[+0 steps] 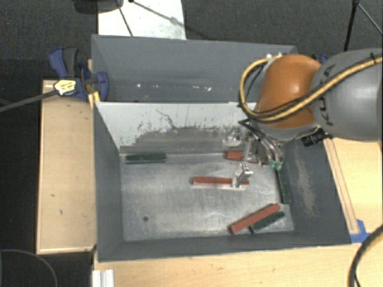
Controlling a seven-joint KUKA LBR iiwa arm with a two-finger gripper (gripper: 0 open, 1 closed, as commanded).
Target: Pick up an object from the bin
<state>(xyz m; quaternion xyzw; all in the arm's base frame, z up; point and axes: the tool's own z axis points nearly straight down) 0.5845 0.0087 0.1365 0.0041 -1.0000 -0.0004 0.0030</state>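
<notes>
We see the gripper [242, 175] low in the bin [109, 178], right at the right-hand end of a reddish-brown bar [210, 182] that lies flat on the bin floor. We judge this bar the easiest pick, since it lies apart from everything else. Whether the gripper is released or clenched we cannot tell. Just above the bar's right end sits a short red piece [234, 155]. Below and right of the bar, a red stick [254, 217] and a dark green stick [269, 222] lie touching.

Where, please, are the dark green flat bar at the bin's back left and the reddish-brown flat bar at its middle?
Dark green flat bar [144, 158]: camera view, left half.
Reddish-brown flat bar [208, 181]: camera view, its middle.
</notes>
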